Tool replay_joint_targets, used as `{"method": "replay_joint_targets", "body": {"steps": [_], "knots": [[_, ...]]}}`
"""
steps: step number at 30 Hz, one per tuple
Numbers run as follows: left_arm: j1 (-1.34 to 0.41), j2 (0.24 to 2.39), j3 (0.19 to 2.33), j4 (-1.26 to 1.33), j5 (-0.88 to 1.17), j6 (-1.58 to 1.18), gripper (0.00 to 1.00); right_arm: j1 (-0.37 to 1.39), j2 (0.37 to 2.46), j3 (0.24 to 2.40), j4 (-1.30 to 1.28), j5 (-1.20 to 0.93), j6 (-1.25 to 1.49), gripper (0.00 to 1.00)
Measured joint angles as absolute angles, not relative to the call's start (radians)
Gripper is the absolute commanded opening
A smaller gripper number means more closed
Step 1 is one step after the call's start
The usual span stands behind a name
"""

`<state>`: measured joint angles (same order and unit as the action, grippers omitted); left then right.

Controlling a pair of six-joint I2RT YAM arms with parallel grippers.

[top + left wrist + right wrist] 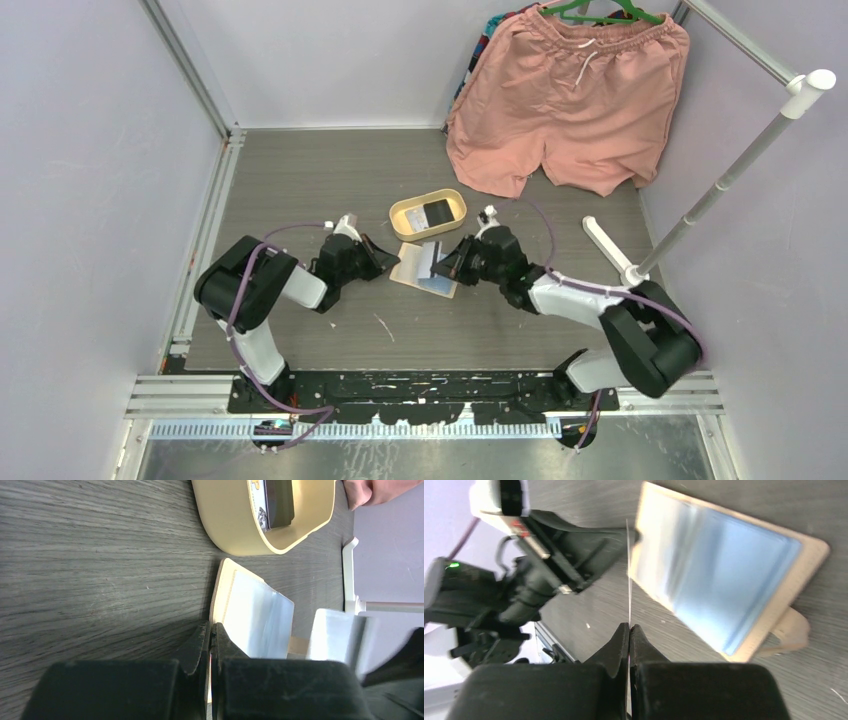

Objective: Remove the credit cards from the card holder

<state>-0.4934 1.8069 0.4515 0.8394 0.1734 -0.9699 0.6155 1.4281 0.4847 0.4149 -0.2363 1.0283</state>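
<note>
Plainly the right gripper [629, 630] is the one that counts: its fingers pinch a card [628, 580] seen edge-on, which runs left from them toward the holder [724, 575]. The holder lies open on the table [330, 180] between the arms, just near of the tray [400, 212]. The left gripper [210, 635] clamps the holder's left edge. Bare table lies to the near right for the pull.

Card holder [412, 268] lies mid-table between left gripper [392, 262] and right gripper [441, 267]; tray [398, 212] sits just behind it, a credit card [438, 212] inside. Shorts [570, 100] hang far right.
</note>
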Motion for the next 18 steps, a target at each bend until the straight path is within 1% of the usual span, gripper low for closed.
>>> {"method": "replay_joint_targets", "body": {"steps": [3, 6, 10, 18], "knots": [[-0.494, 1.811, 0.451, 0.847, 0.179, -0.97, 0.0, 0.6, 1.349, 0.589, 0.262, -0.258, 0.92, 0.01], [-0.494, 1.813, 0.45, 0.853, 0.181, -0.97, 0.0, 0.556, 1.362, 0.721, 0.161, -0.331, 0.832, 0.01], [-0.494, 1.815, 0.447, 0.861, 0.182, -0.97, 0.0, 0.511, 1.487, 0.94, 0.031, -0.416, 0.727, 0.01], [-0.494, 1.823, 0.44, 0.886, 0.185, -0.969, 0.0, 0.507, 1.823, 1.39, -0.23, -0.526, 0.537, 0.01]]}}
